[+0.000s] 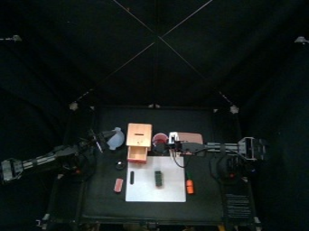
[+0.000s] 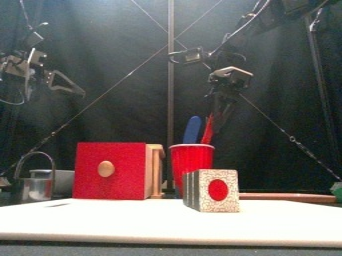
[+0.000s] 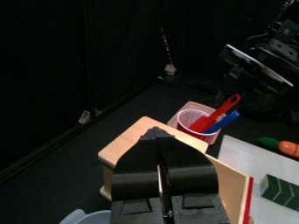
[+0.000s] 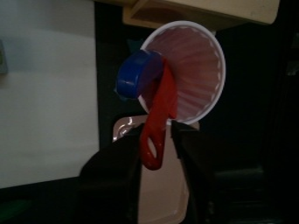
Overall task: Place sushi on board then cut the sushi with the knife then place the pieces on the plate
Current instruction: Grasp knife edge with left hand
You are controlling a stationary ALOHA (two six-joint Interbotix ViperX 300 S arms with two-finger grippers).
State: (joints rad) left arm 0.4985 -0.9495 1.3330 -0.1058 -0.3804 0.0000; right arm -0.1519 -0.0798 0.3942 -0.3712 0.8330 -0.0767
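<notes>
The dark green sushi roll (image 1: 158, 179) (image 2: 211, 190) lies on the white board (image 1: 143, 191) (image 2: 120, 222) (image 3: 271, 163), its red-centred end facing the front. Behind the board, the red cup (image 1: 161, 140) (image 2: 191, 160) (image 4: 193, 66) holds the blue knife (image 2: 193, 128) (image 4: 139, 73) and the red knife (image 2: 207, 128) (image 4: 156, 127). My right gripper (image 1: 178, 143) (image 2: 230, 80) (image 4: 155, 179) hangs open above the cup, and the red knife's handle shows between its jaws. Left of the wooden box, my left gripper (image 1: 101, 143) (image 3: 163, 149) is raised and shut on nothing.
The wooden box with its red drawer front (image 1: 139, 143) (image 2: 111, 170) (image 3: 131, 140) stands left of the cup. A blue-grey bowl (image 1: 115, 138) and a metal cutter (image 2: 36, 183) sit at the far left. An orange toy (image 1: 190, 187) (image 3: 286, 147) lies at the board's right, a red one (image 1: 118, 184) at its left.
</notes>
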